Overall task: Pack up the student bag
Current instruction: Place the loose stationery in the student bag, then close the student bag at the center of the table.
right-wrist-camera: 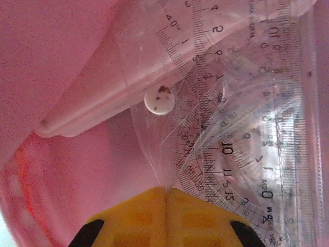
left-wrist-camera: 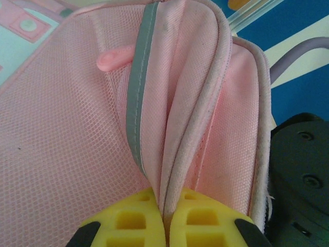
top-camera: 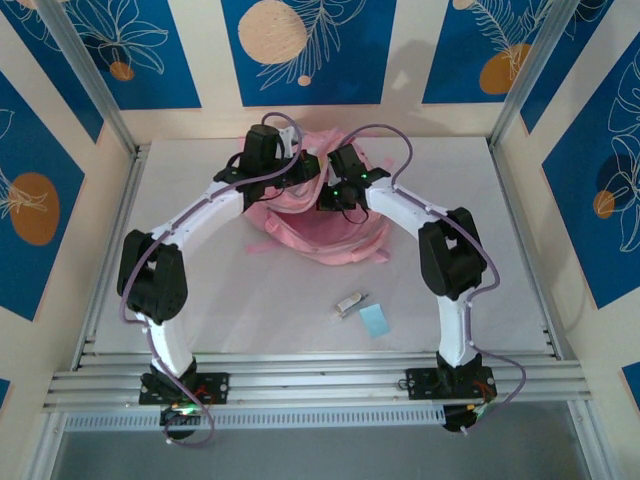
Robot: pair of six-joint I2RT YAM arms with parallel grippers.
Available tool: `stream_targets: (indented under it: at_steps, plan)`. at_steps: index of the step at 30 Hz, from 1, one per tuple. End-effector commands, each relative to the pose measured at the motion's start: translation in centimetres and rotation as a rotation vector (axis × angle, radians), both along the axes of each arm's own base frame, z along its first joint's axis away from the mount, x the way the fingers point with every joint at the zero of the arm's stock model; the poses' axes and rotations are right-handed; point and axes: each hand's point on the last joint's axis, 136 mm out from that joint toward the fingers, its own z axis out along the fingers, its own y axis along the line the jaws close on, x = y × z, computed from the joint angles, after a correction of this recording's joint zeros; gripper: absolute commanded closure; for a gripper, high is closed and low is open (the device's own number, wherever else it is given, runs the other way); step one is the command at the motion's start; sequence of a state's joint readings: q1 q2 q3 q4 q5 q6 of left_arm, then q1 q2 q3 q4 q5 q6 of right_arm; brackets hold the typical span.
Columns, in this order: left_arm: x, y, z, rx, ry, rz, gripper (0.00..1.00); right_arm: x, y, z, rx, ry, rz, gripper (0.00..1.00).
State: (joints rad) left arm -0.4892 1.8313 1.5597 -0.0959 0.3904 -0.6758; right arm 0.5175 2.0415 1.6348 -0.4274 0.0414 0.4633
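L claw (left-wrist-camera: 165, 218) pinched shut on rim of big soft pink cloth student bag (top-camera: 318, 232), mid-back of white table (top-camera: 230, 310). R claw (right-wrist-camera: 165, 198) clamped on clear plastic ruler pack (right-wrist-camera: 231, 128) inside the bag. Bare room in front w/ 2 small bits: white tube (top-camera: 349, 303), blue square (top-camera: 375, 320).
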Motion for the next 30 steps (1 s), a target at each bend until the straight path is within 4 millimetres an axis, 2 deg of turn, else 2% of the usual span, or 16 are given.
stream_targets:
  at_steps: [1, 2, 3, 6, 7, 8, 10, 14, 19, 20, 21, 23, 25, 27, 30]
  plan:
    - [-4.1, -3.3, 7.6, -0.163, -0.137, -0.182, 1.0, 1.0, 3.8, 1.7, 0.161, -0.032, 0.055, 1.0]
    - [-3.9, -3.3, 7.7, -0.164, -0.142, -0.178, 1.0, 1.1, 3.6, 1.3, 0.14, -0.028, 0.048, 1.0]
    - [-3.8, -3.2, 7.7, -0.164, -0.144, -0.172, 1.0, 1.1, 3.1, 0.8, 0.112, -0.024, 0.034, 0.96]
    - [-3.3, -3.2, 7.6, -0.16, -0.151, -0.156, 1.0, 0.6, 1.8, 0.8, 0.081, -0.03, 0.009, 0.64]
    - [-3.1, -3.2, 7.3, -0.154, -0.151, -0.147, 1.0, 0.3, 1.6, 1.3, 0.09, -0.039, 0.011, 0.56]
    - [-2.9, -3.1, 7.0, -0.144, -0.151, -0.14, 1.0, -0.1, 1.4, 1.8, 0.1, -0.048, 0.014, 0.52]
    - [-2.3, -2.9, 6.1, -0.119, -0.143, -0.115, 1.0, -0.9, 0.6, 3.0, 0.114, -0.062, 0.009, 0.46]
    - [-1.6, -2.7, 4.2, -0.072, -0.127, -0.088, 1.0, -2.8, -2.0, 4.3, 0.103, -0.059, -0.016, 0.45]
    - [-1.3, -2.3, 1.0, -0.006, -0.09, -0.071, 1.0, -6.6, -6.1, 3.7, 0.008, -0.03, -0.068, 0.4]
    - [-1.3, -2.3, 0.6, 0.0, -0.081, -0.071, 0.98, -7.3, -6.9, 3.5, -0.012, -0.024, -0.08, 0.39]
    - [-1.4, -2.3, 0.1, 0.005, -0.066, -0.076, 0.87, -8.1, -7.7, 3.2, -0.033, -0.018, -0.096, 0.37]
    - [-1.9, -2.3, -0.5, 0.02, -0.046, -0.092, 0.53, -9.4, -9.2, 2.9, -0.066, -0.008, -0.132, 0.35]
    - [-2.4, -1.5, -1.1, 0.06, -0.034, -0.085, 0.27, -10.6, -10.3, 2.7, -0.082, 0.009, -0.162, 0.33]
    - [-2.8, 0.0, -1.6, 0.097, -0.037, -0.051, 0.16, -11.5, -10.5, 2.9, -0.059, 0.024, -0.178, 0.32]
    - [-2.9, 3.4, -2.5, 0.135, -0.043, 0.035, 0.14, -12.4, -9.7, 3.3, -0.014, 0.035, -0.191, 0.31]
